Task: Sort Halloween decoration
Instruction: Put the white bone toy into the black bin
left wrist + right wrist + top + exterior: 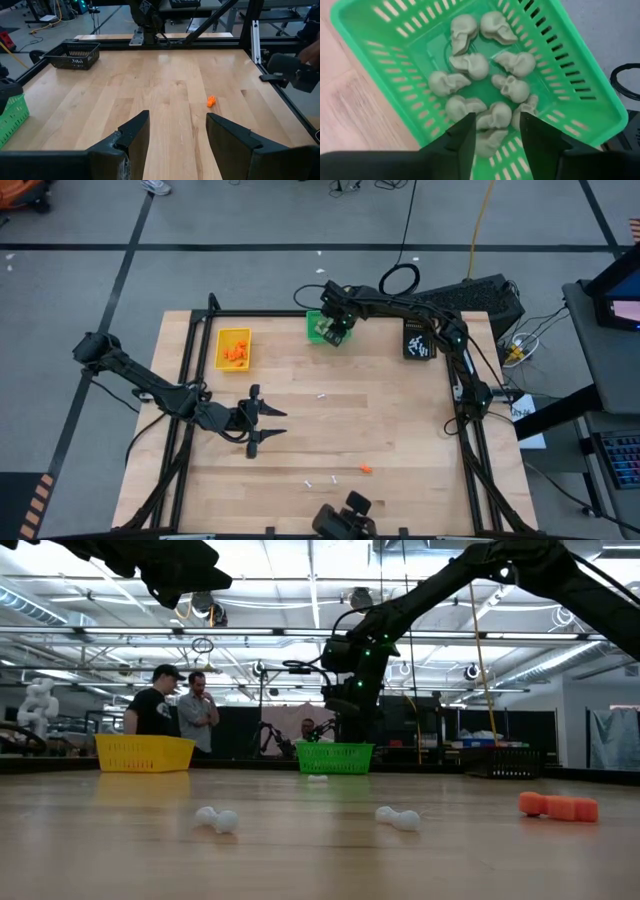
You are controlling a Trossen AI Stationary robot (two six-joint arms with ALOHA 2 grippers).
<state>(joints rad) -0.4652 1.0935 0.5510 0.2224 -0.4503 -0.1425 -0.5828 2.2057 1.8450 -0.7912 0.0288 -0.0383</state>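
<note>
Dark fingers of the right gripper (495,137) are being held apart directly above the green bin (580,85), and whether the beige skull (492,116) seen between them is still gripped or already released cannot be told. About ten more beige skulls (470,65) are being shown lying in a heap on the floor of that bin. In the high view the right gripper (335,328) is being held over the green bin (316,326) at the far edge of the table (400,430), near its middle, with the right arm reaching in from the table's right side.

Along the same far edge, the yellow bin (234,348) is being shown toward the far left corner with orange pieces (237,354) inside it, and the black bin (419,340) toward the far right corner with white bits (421,348) in it.

On the left half of the table the left gripper (268,426) is being held with its fingers spread and nothing between them, pointing toward the table's middle.

Loose pieces are being left on the bare wood: a white stick (322,395) near the centre, an orange bit (366,469) toward the near edge, and two white sticks (309,481) close to that same edge.

In the low view two people (178,705) are being seen standing in the room beyond the yellow bin (145,752).
</note>
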